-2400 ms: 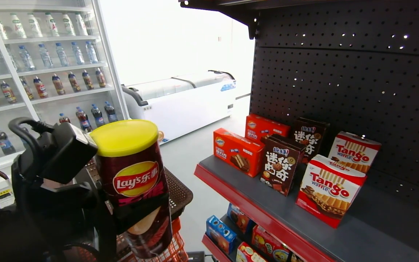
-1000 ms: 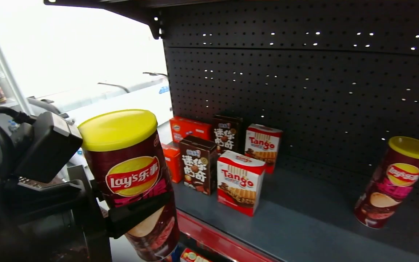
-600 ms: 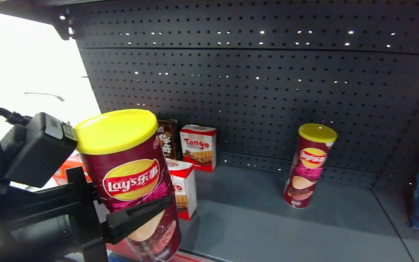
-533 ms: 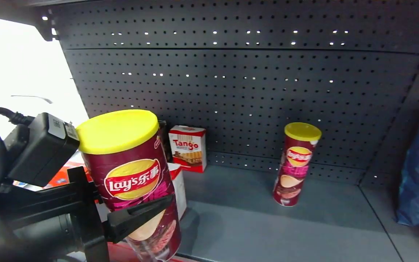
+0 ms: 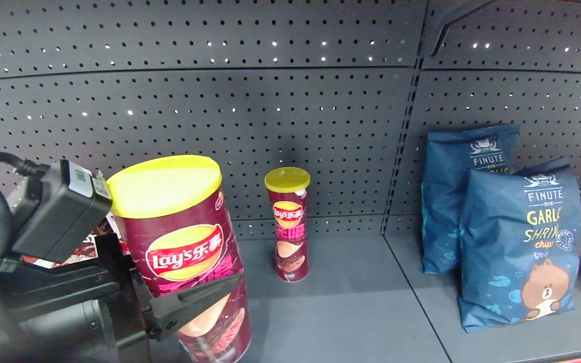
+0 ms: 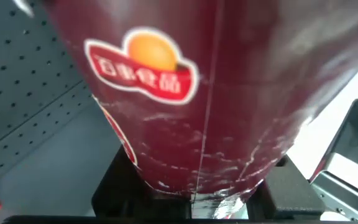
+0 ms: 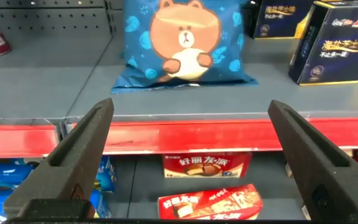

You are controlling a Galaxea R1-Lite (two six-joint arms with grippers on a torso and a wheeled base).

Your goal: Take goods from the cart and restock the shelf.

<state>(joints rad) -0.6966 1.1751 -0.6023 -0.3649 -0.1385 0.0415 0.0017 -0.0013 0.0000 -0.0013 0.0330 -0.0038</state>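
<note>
Fingers (image 5: 197, 295) of the left gripper (image 5: 189, 302) stay clenched on the upright chip canister (image 5: 179, 227), while the head camera has swung right, bringing blue snack bags (image 5: 517, 247) into view. Beyond these fingers, a second canister (image 5: 289, 224) stands apart on the shelf (image 5: 351, 312). The right gripper (image 7: 191, 107) is level, spread wide and empty, facing the shelf's red edge.
</note>
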